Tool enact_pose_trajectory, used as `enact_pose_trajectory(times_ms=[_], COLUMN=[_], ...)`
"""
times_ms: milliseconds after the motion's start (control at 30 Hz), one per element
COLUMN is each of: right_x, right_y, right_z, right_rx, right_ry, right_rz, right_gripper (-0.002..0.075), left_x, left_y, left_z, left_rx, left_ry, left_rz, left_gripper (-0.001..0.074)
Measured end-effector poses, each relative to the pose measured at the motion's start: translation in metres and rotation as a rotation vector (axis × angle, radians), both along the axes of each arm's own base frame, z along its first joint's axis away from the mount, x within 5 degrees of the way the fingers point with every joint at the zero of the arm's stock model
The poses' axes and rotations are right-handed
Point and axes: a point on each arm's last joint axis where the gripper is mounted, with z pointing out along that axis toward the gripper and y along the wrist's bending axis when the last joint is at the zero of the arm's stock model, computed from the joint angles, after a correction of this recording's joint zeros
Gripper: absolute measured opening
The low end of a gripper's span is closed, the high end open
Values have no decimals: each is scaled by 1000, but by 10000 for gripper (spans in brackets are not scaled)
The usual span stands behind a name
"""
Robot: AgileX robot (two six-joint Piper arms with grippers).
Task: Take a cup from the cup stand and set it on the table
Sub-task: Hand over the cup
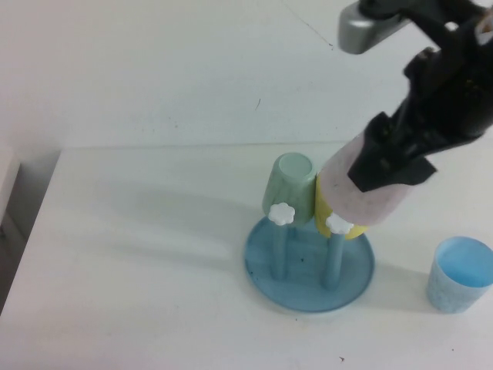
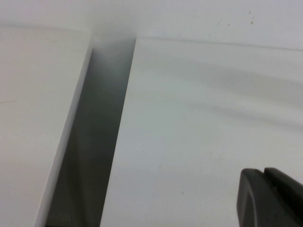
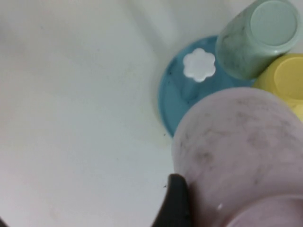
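Right gripper (image 1: 385, 166) sits over the stand's right side, jaws spread wide around the pale pink speckled cup (image 1: 356, 194). One dark finger (image 3: 177, 203) shows pressed against the cup wall in the right wrist view, so it reads as a grip on the cup, though the far finger is hidden. The cup is inverted and tilted, its lower part near a white flower knob (image 1: 339, 225), and it's free of its peg.

Around it: a yellow tumbler (image 1: 323, 212) just behind the pink one and a mint-green tumbler (image 1: 289, 181) beside that, both upside down on pegs of the blue cup stand (image 1: 266, 277). A light blue tumbler (image 1: 460, 274) stands upright on the white table (image 1: 139, 254), right of the stand and apart from it.

Left gripper (image 2: 270, 198) is parked off to the left near the table edge, jaws pressed together, holding nothing.

Step in hand, I judge: taking the cup off the stand, grip just made. Next move calls for a clean move away from the stand without nudging the yellow tumbler, then a carry to bare table and a set-down away from the blue tumbler.
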Motion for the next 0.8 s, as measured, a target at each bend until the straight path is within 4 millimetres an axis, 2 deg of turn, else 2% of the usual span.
enact_pose_trajectory(times_ms=[67,133,233,333,433,500,667,800], right_x=[-19,-35,-54,-63,-62,-58,-34,-23], right_y=[-16,-35,-65,-88,-104,-114,-122,-122], right_z=[6,-1,-36,-74,-102,-109,-106,-104], right_rx=[38,82,168,312,490,618,944,1060], right_ry=[8,61,191,289,352,360,343,351], right_rz=[-17,-43,-101,-178,-257,-286,-341,-373], right_gripper=[584,583,583,583,583,583,583,583], left_x=[0,0,0,0,0,0,0,0], left_y=[0,0,0,0,0,0,0,0], left_z=[0,0,0,0,0,0,0,0], left_rx=[0,0,0,0,0,0,0,2], left_ry=[0,0,0,0,0,0,0,0], left_rz=[0,0,0,0,0,0,0,-1], left_gripper=[-2,-2,-2,-2,-2,-2,-2,-2])
